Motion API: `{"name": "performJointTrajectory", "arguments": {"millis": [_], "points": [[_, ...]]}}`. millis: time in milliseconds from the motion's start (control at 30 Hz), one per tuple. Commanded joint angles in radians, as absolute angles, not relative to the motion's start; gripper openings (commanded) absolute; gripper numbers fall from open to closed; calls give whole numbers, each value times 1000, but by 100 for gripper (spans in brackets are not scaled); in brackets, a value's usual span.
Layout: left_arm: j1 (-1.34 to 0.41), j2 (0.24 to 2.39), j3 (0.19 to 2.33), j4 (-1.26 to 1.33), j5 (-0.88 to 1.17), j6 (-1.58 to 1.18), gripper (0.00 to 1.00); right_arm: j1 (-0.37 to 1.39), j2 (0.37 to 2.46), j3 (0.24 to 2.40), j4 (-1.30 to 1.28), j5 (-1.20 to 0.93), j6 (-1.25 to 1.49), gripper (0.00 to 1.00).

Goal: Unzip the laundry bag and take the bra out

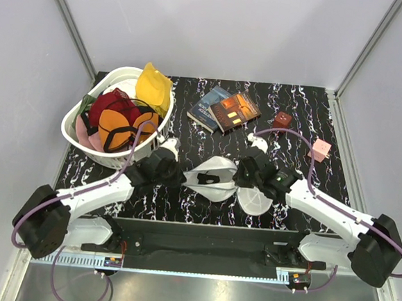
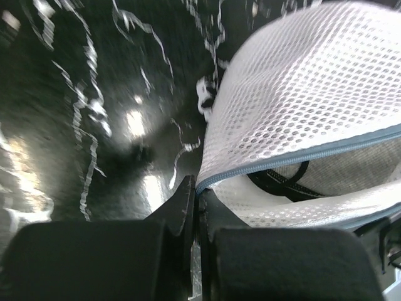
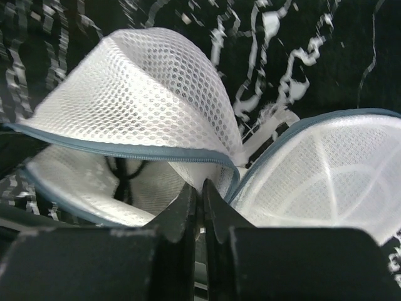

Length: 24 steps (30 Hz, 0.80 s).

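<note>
So the small white mesh dome-shaped laundry bag (image 1: 213, 174) is sitting on the black white-veined marble-look table (image 1: 209, 134), right in the middle near the front edge, strung between the two arms. The zip with its grey-blue tape is open a good way, and you can see into the greyish inside from both wrist views. The little black bra (image 2: 280, 180) is in there; all I can make out is a loop of thin black strap just inside the opening, nothing poking out. The left gripper (image 2: 198, 204) has its jaws squeezed together on the bag's left end, right where the zip tape runs out. The right gripper (image 3: 201, 199) is pinched closed too, on the mesh at the other end of the opening, just beside the bag's flat round disc panel (image 3: 319, 182), which has flopped out flat on the table. Off at the back left is a big white slotted plastic basket (image 1: 103, 158) stuffed with clothes, including an orange-cupped bra with black trim (image 1: 123, 127) and a yellow cloth (image 1: 152, 87). A couple of books (image 1: 225, 109) lie at the back centre, with a small brown cube (image 1: 282, 119) and a pink cube (image 1: 319, 150) further right, well apart from the bag.
</note>
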State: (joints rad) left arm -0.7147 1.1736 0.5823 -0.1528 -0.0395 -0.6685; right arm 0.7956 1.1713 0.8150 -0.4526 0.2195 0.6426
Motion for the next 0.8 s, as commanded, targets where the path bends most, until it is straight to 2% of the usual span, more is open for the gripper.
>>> {"name": "performJointTrajectory", "arguments": {"millis": [0,33,67,133,200,400,633,767], "points": [[-761,1216,563,-32,-54,-704,0,790,1181,778,-502,247,672,16],[-771,1221,563,-23,-55,-706,0,788,1181,775,-503,238,675,23],[-782,1226,563,-14,-58,-710,0,788,1174,773,-503,235,678,39],[-811,1235,566,-8,-74,-716,0,788,1157,776,-502,226,672,48],[-837,1242,565,-2,-84,-726,0,792,1125,798,-500,206,652,52],[-879,1250,549,52,-103,-759,0,804,1051,833,-420,43,551,54],[-894,1261,546,64,-113,-775,0,833,1173,831,-279,-81,512,53],[-897,1266,548,69,-117,-785,0,851,1259,842,-222,-86,497,56]]}}
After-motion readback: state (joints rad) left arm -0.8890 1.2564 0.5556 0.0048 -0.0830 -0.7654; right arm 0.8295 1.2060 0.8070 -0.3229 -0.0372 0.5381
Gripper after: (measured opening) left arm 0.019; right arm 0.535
